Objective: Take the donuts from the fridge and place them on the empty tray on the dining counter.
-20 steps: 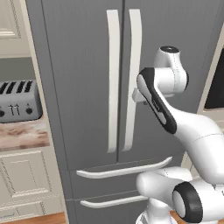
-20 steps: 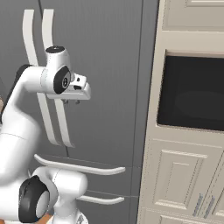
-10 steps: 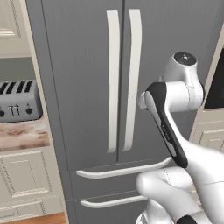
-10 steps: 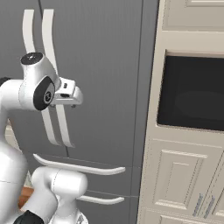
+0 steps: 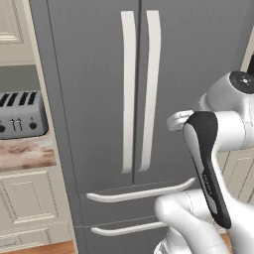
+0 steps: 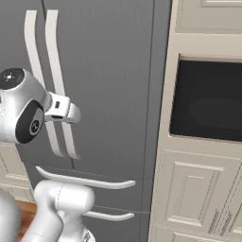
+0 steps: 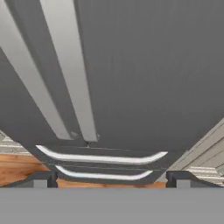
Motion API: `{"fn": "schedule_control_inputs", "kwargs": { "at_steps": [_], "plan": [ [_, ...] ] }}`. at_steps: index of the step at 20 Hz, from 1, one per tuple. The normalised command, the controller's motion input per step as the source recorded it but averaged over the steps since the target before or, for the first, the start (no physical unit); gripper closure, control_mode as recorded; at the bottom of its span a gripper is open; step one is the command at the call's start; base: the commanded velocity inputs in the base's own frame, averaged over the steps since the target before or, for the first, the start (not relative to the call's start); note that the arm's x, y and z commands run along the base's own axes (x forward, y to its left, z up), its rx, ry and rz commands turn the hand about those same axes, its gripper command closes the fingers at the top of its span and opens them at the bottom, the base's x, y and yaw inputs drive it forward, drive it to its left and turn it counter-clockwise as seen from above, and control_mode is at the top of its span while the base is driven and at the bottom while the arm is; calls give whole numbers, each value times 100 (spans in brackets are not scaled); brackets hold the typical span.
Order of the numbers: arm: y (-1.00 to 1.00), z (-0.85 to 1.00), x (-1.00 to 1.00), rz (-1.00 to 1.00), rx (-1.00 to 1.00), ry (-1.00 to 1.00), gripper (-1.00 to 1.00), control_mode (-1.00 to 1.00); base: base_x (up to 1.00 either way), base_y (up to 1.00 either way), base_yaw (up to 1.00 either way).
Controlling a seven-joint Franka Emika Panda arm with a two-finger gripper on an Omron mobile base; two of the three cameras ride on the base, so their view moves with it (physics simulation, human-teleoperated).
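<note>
Right now we face the fridge [image 5: 99, 74], a tall dark grey French-door unit with both doors shut and its two long white curved handles [image 5: 127, 89] running side by side down the middle seam. Below the doors we see two drawers, each with a white curved pull [image 5: 141, 191]. With the doors shut, the donuts are hidden from us.

Our gripper [image 7: 112, 177] hangs in front of the right-hand door, touching nothing. In the hand view its two dark fingertips [image 7: 41, 178] stand far apart at the bottom corners, with the grey door panel, the lower ends of the handles and both drawer pulls showing between them; nothing is held. In the right base view the white wrist [image 6: 64, 108] points toward the door just right of the handles, apart from them.

To the left of the fridge, in the left base view, a silver toaster [image 5: 22, 116] sits on a mottled marble counter [image 5: 25, 154] above cream cabinets. To the right, in the right base view, a dark built-in oven window [image 6: 208, 101] is set in cream cabinetry. Wooden floor [image 7: 17, 168] shows under the fridge.
</note>
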Motion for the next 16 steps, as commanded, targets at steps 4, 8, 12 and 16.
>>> {"fn": "schedule_control_inputs", "kwargs": {
  "at_steps": [4, 8, 12, 16],
  "plan": [
    [4, 28, -52, 0, 1, -4, -100, -100, 0, 0, 0],
    [3, 3, -14, -1, 0, 0, -100, 100, -57, 24, -2],
    [0, 0, 0, 0, 0, 0, -100, 100, -73, 13, -2],
    [0, 0, 0, 0, 0, 0, -100, 100, -8, 32, 0]
  ]
}}
